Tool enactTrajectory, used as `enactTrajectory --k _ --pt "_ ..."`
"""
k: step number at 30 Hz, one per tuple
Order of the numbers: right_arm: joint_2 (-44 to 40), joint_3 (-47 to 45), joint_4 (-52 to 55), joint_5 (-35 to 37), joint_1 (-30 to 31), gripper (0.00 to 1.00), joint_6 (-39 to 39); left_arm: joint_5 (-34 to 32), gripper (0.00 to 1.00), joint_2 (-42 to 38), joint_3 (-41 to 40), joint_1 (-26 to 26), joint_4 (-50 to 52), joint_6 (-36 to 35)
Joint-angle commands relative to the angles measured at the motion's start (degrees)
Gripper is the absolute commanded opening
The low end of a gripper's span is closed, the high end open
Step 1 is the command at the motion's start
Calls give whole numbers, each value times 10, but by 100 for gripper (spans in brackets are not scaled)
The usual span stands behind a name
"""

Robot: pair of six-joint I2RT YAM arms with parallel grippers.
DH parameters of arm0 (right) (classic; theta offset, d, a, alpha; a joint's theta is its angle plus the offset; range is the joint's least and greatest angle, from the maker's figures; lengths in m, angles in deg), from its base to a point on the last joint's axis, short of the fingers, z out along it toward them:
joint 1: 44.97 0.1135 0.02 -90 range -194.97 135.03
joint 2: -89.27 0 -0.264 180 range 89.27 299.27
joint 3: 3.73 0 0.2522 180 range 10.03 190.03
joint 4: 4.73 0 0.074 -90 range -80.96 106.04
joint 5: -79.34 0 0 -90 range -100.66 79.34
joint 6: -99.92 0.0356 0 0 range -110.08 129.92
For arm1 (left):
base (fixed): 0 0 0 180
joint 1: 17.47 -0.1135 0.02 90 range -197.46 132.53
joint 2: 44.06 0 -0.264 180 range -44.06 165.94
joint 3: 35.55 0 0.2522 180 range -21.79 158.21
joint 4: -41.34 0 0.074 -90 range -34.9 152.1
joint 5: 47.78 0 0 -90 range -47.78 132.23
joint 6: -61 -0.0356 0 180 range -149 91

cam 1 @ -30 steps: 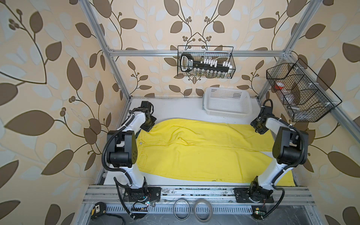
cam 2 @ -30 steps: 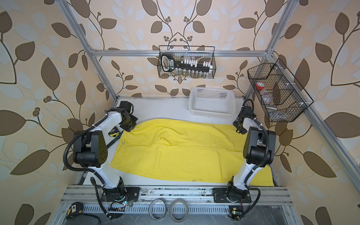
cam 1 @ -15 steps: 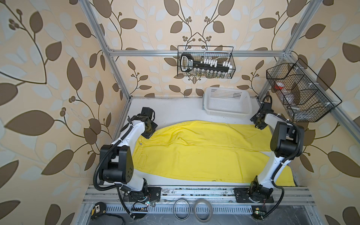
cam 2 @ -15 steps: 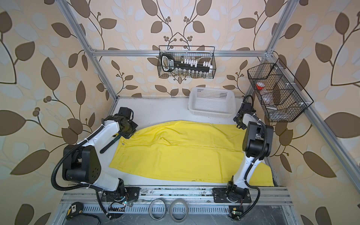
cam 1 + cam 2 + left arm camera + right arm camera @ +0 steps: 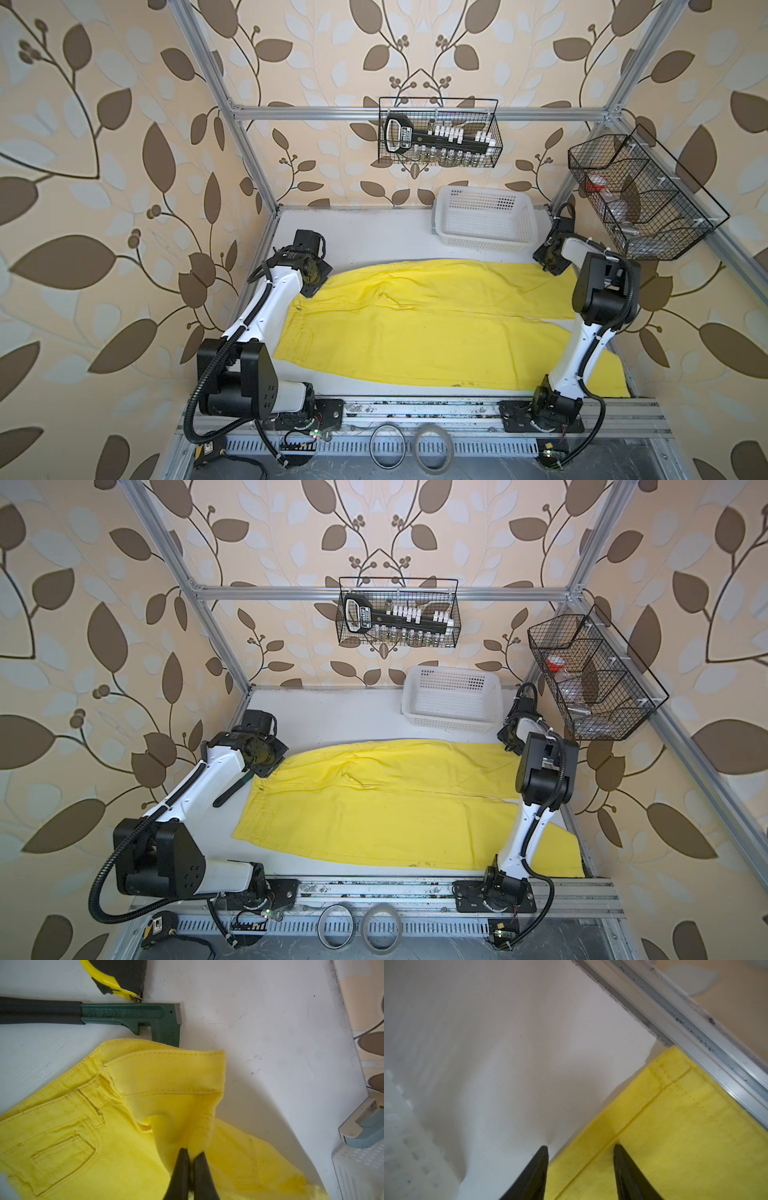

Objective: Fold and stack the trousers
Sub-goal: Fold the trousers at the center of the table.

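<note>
The trousers (image 5: 415,328) lie spread across the white surface (image 5: 365,237), filling most of its width. The waistband is at the left and the two legs run out to the right. The near leg reaches the near right corner, and the far leg ends by the right arm at the far right. A soft ridge of cloth crosses the seat area.

The left gripper (image 5: 191,1152) is closed narrowly on a raised pinch of yellow cloth just below the waistband, at the far left corner of the garment. The waistband there folds over and stands up off the surface. A green pipe wrench (image 5: 124,1015) with a black handle lies on the surface just beside that corner.

The right gripper (image 5: 581,1146) has its jaws apart and holds nothing. It hovers at the hem of the far leg, with one finger over bare surface and the other over the cloth.

A white perforated basket (image 5: 482,243) stands at the far edge, apart from the trousers.
</note>
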Motion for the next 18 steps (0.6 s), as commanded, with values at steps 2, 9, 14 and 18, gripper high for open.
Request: enactTrajectory --k 2,9,14,18 --pt "22 10 61 13 1 46 -14 -20 0 -40 -14 1 25 -8" --pt "15 -13 73 35 0 27 -29 -8 0 -72 -42 2 26 -29" --pt "9 -21 71 35 -1 23 -37 0 0 -96 -67 2 20 -33" --pt "-2 -37 61 31 -1 24 -38 6 0 -101 -73 2 19 -37"
